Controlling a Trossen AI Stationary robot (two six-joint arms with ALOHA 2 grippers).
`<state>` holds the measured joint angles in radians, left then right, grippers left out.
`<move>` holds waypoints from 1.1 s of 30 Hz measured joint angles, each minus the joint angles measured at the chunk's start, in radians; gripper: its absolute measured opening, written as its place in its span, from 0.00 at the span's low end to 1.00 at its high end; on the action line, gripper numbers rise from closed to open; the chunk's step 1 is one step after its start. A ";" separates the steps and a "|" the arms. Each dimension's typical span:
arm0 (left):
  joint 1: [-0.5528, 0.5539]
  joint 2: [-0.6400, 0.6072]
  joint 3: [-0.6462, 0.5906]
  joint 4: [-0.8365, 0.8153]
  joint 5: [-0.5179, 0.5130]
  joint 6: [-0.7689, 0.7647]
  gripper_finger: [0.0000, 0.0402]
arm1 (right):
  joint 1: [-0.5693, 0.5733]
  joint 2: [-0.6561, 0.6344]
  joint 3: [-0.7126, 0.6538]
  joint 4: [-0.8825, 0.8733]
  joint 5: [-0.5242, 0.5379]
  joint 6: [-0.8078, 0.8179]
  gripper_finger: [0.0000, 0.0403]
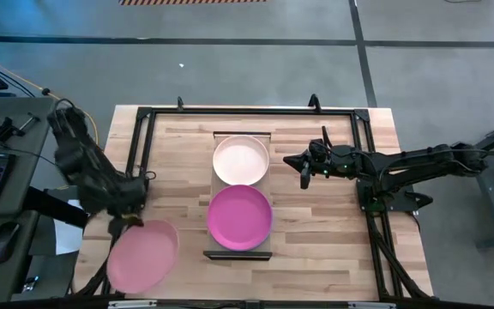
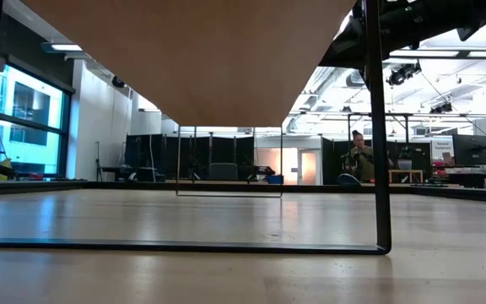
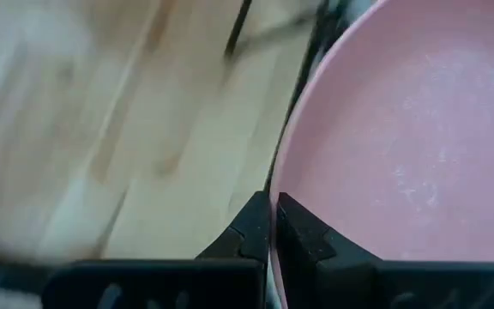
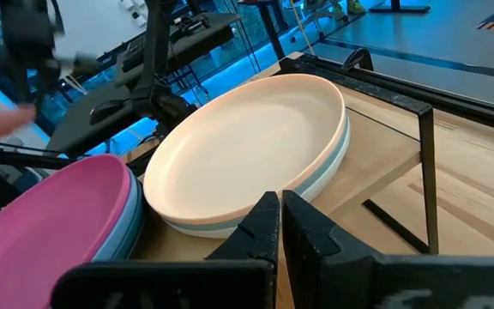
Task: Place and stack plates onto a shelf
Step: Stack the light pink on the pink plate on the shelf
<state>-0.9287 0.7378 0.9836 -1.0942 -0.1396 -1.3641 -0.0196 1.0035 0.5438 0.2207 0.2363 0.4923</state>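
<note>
The desk [image 1: 333, 232] fills the high view, pale butcher-block planks with a dark metal frame around its edges. Down the middle lies the shelf [image 1: 214, 196], a long light-wood board with dark end rails, 2 plates long. On its far half sits a stack topped by a white plate [image 1: 241, 160], matte and shallow with a raised rim; the right wrist view shows a mint-toned plate [image 4: 337, 159] beneath it. On the near half sits the magenta plate [image 1: 240, 215], also stacked, with a pale blue edge under it in that same view. At the desk's near-left corner the pink plate [image 1: 142, 256] hangs in the air above the surface, round, matte, faintly speckled. The left gripper [image 1: 127, 223] is clenched on the pink plate's rim, fingers [image 3: 303, 236] pinching either side of the edge. The right gripper [image 1: 304, 178] hovers just beside the white stack, toward the right edge, fingers [image 4: 260, 225] pressed together, holding nothing.
</note>
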 joint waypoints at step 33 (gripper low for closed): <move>0.462 0.558 0.219 0.389 -0.357 -0.008 0.00 | 0.000 0.000 -0.001 -0.112 0.000 0.077 0.00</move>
<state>-0.4670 1.2962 1.2027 -0.7047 -0.4966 -1.3718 -0.0196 1.0035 0.5426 0.1084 0.2367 0.5690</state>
